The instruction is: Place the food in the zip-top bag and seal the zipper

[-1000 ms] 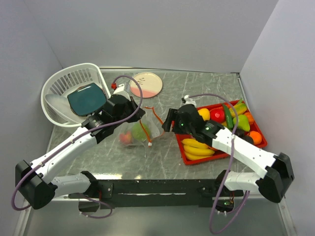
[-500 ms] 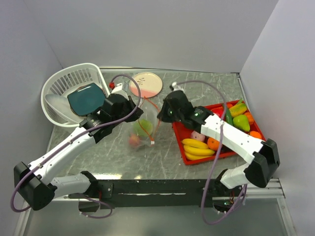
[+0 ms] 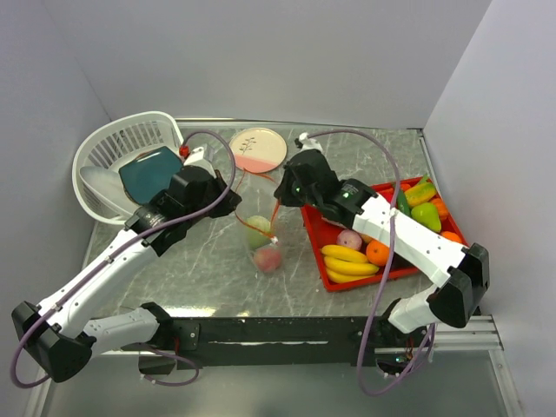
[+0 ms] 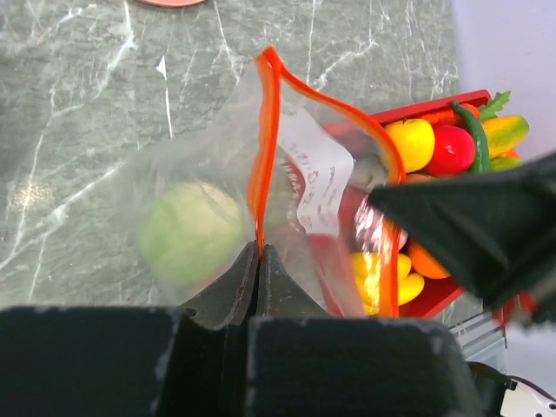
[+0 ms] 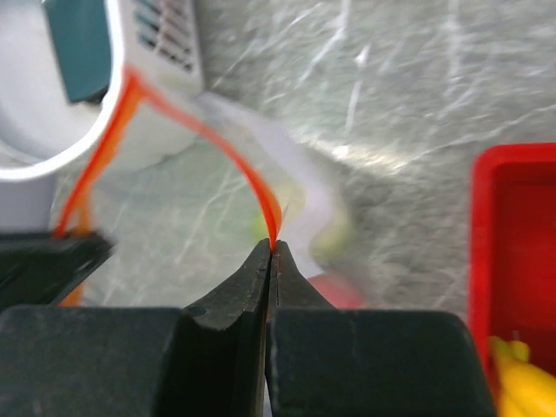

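The clear zip-top bag (image 3: 258, 236) hangs upright between my two grippers, its mouth held apart. Inside it lie a green fruit (image 3: 255, 229) and a pink peach (image 3: 268, 258). My left gripper (image 3: 233, 198) is shut on the orange-red zipper (image 4: 265, 130) at the bag's left lip, as the left wrist view (image 4: 259, 248) shows. My right gripper (image 3: 280, 200) is shut on the zipper's other lip (image 5: 234, 165), its fingertips pinched together (image 5: 271, 246). More food sits in the red tray (image 3: 395, 273): bananas (image 3: 347, 259), an orange (image 3: 377, 252), a peach (image 3: 349, 239), a green pear (image 3: 426, 215).
A white lattice basket (image 3: 104, 148) holding a teal dish (image 3: 152, 174) stands at the back left, close behind my left arm. A pink plate (image 3: 258, 149) lies behind the bag. The red tray is just right of the bag. Walls close in at the left, back and right.
My right gripper left the tray, moved to the bag's mouth and shut on the zipper. My left gripper held the bag, and the fruit inside slid toward its bottom.
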Robot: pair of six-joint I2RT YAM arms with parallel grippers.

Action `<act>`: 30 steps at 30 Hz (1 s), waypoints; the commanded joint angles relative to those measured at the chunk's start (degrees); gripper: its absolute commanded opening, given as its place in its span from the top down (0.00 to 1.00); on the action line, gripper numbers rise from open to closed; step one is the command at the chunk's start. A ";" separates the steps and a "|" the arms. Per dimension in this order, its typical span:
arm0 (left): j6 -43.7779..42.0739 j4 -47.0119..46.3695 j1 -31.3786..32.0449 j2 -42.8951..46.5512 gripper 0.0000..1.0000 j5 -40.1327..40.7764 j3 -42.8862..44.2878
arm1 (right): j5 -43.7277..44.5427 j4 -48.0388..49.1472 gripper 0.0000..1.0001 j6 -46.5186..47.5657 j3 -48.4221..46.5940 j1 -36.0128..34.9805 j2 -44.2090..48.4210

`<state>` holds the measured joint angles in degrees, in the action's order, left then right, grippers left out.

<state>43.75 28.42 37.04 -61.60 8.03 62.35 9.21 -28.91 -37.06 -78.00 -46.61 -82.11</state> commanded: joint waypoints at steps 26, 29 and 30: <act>-0.59 -13.92 0.75 -10.99 0.99 -16.91 0.32 | 20.31 -29.16 0.00 -23.83 28.69 25.68 28.15; -0.86 -13.66 0.93 -10.73 0.99 -16.30 0.06 | 22.25 -32.87 0.00 -27.97 28.78 26.92 25.95; -1.03 -13.83 0.93 -10.47 0.99 -15.77 -0.12 | 22.43 -32.79 0.00 -28.15 29.30 27.27 25.60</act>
<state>42.83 17.17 37.45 -72.97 -6.63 62.89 26.02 -55.70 -57.71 -48.56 -20.71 -55.72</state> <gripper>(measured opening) 0.025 0.999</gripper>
